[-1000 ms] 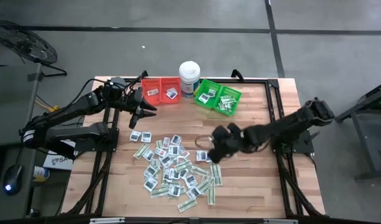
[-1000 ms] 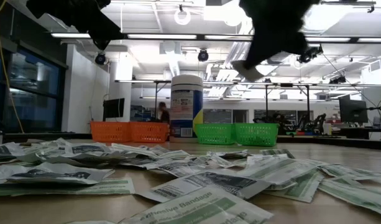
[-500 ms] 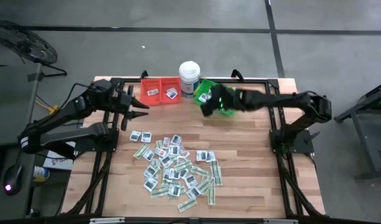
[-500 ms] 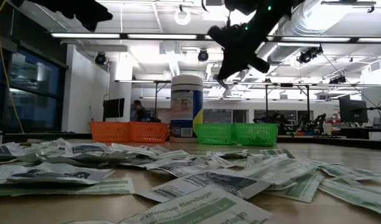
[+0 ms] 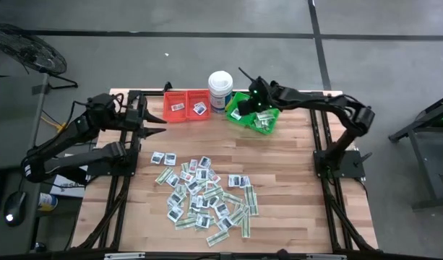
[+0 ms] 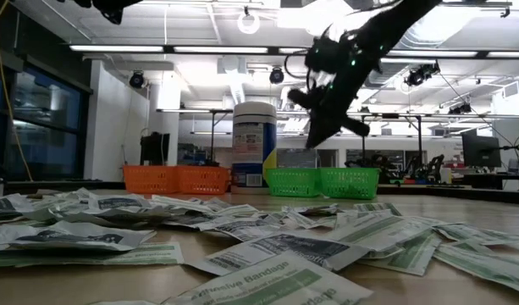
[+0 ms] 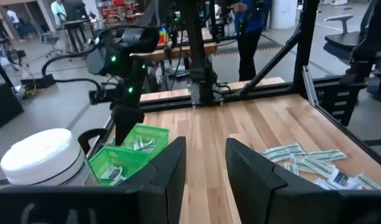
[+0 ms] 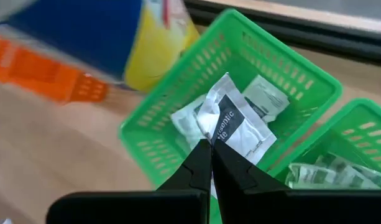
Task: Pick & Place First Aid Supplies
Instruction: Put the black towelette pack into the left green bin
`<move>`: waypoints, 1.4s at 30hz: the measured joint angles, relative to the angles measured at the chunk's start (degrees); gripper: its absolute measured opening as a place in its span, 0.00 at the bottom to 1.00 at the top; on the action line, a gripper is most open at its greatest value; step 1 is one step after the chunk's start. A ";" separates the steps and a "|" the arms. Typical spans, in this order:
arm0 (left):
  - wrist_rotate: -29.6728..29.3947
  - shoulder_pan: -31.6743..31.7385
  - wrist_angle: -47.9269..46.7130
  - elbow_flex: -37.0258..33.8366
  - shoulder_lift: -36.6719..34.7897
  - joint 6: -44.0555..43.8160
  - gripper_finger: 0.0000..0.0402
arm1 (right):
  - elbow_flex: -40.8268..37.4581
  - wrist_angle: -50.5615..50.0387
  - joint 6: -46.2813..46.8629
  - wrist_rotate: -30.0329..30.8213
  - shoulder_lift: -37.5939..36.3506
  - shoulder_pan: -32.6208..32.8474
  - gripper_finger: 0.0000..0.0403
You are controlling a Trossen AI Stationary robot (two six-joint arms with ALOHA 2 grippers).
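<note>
The first aid supplies lie as a pile of flat packets [image 5: 203,195] on the wooden table's middle and near part. A few more lie in the two red bins [image 5: 187,106] and two green bins [image 5: 254,113] at the far edge. My right gripper [image 8: 210,154] hovers over the left green bin [image 8: 154,146], shut on a white packet with dark print [image 8: 235,127]. In the low view my right gripper [image 6: 313,138] stands well above the green bins [image 6: 322,182]. My left gripper [image 7: 206,174] is open with nothing in it, in the air at the far left near the red bins. My right gripper pinches the white packet by one edge [image 8: 216,140] between its two fingertips. The fingers slant down from the table's right side. The packet sticks out past the fingertips over the inside of the left green bin, clear of the packets lying in it.
A tall white round tub [image 5: 220,88] stands between the red and green bins at the far edge. Bare wood lies between the bins and the pile [image 5: 279,155]. Black frame rails run along both table sides.
My right gripper has swung from above the pile's right side toward the far edge, rolling as it went, and now hangs over the left green bin, still shut. My left gripper has drawn back toward the table's left edge and risen a little.
</note>
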 joint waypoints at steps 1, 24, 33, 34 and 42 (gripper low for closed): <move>-0.31 0.00 0.00 0.00 0.00 0.01 0.27 | 0.00 1.05 0.22 -0.70 0.77 -0.35 0.00; -3.23 0.00 -0.46 0.00 0.02 -1.59 0.27 | 0.02 4.54 -4.73 -2.26 4.30 -2.03 0.30; -3.77 0.00 -0.53 0.00 0.02 -4.00 0.27 | 0.01 3.34 -10.57 -5.85 -0.26 -2.03 0.37; -3.76 0.00 -0.56 0.00 0.02 -4.24 0.27 | 0.00 2.82 -11.30 -6.36 -1.23 -2.03 0.37; -3.34 0.00 -2.63 0.00 0.01 -4.31 0.27 | 0.02 -3.14 -16.38 -8.14 -9.77 1.47 0.37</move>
